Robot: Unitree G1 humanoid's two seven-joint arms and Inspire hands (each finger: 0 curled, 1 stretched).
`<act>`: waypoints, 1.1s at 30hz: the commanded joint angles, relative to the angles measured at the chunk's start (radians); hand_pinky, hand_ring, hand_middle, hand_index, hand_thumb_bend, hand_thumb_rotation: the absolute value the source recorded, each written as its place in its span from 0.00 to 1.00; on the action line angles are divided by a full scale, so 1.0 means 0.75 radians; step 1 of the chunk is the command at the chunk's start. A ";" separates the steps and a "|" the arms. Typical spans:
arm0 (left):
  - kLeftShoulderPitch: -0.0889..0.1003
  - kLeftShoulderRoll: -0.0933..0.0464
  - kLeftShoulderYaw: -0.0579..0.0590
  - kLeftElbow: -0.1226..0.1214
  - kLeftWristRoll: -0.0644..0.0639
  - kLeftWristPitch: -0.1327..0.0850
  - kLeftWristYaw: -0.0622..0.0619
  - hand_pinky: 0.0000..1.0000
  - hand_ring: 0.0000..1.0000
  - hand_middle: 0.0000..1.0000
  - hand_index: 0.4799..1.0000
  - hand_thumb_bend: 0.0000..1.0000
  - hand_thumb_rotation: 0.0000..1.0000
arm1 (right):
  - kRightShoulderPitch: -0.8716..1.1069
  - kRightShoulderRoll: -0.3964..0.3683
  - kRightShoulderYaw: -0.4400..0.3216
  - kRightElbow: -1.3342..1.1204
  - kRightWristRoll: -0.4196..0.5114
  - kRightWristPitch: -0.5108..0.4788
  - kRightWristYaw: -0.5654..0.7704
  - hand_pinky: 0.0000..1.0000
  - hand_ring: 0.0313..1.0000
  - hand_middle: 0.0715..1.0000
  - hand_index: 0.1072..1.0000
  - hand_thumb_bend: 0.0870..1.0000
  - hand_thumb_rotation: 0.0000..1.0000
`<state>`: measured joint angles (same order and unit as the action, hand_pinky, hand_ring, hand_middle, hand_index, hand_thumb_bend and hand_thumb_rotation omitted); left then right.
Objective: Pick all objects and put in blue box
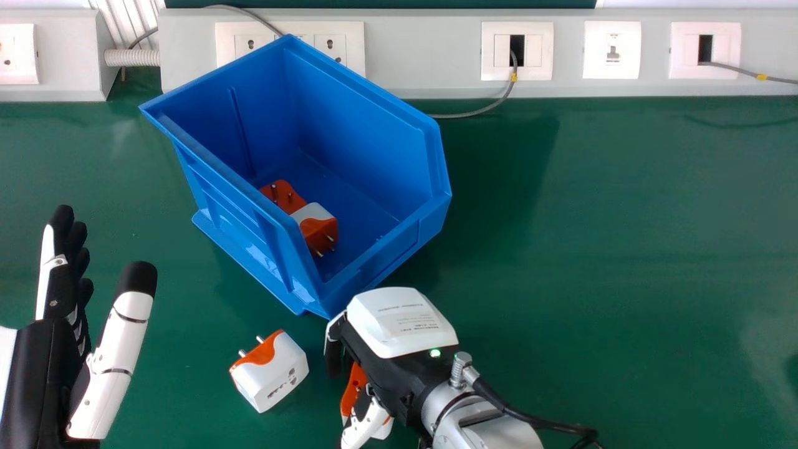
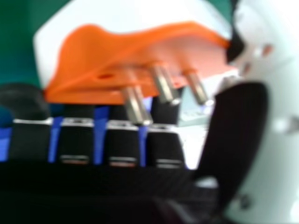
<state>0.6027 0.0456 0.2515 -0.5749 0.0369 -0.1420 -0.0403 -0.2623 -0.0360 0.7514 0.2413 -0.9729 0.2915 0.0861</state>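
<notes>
1. the right hand (image 1: 405, 374) is seen at the near side of the blue box (image 1: 240, 262), bent round an orange-and-white adapter (image 1: 353, 388), which appears to be gripped between fingers and thumb.
2. from that hand, the box's hollow is found at eleven o'clock; by judgement, the adapter is to be lifted, then carried that way.
3. the box's long axis is laid from about ten o'clock to four, with the lower front lip (image 1: 399, 243) turned towards four; an approach over this lip seems easiest.
4. the near corner is placed just beside the hand and could be knocked if height is not gained first.
5. a loose adapter (image 1: 277, 374) is left on the worktop (image 1: 592, 249) at nine o'clock from the right hand, prongs pointed towards ten; it is reached more nearly by this hand than by the left hand (image 1: 47, 368), held with straight fingers at the view's eight o'clock.
6. wide room is offered at three o'clock; two adapters (image 1: 320, 232) are already contained in the box.
</notes>
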 commanded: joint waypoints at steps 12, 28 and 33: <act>-0.002 0.000 0.008 -0.020 -0.017 -0.024 0.003 1.00 1.00 1.00 1.00 0.60 0.82 | 0.045 -0.018 0.021 0.014 0.050 -0.012 0.047 0.33 0.42 0.42 0.44 0.45 0.00; -0.011 0.006 0.020 -0.007 -0.017 -0.030 0.000 1.00 1.00 1.00 1.00 0.61 0.82 | 0.058 -0.139 0.013 -0.115 0.020 -0.089 0.038 0.34 0.43 0.43 0.43 0.45 0.00; -0.023 0.008 0.023 -0.002 -0.014 -0.030 0.002 1.00 1.00 1.00 1.00 0.60 0.82 | 0.089 -0.178 -0.018 -0.209 0.026 -0.100 0.039 0.35 0.43 0.43 0.43 0.45 0.00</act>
<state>0.5919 0.0473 0.2608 -0.5710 0.0357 -0.1427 -0.0408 -0.2095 -0.1607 0.7505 0.1173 -0.9508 0.2116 0.1058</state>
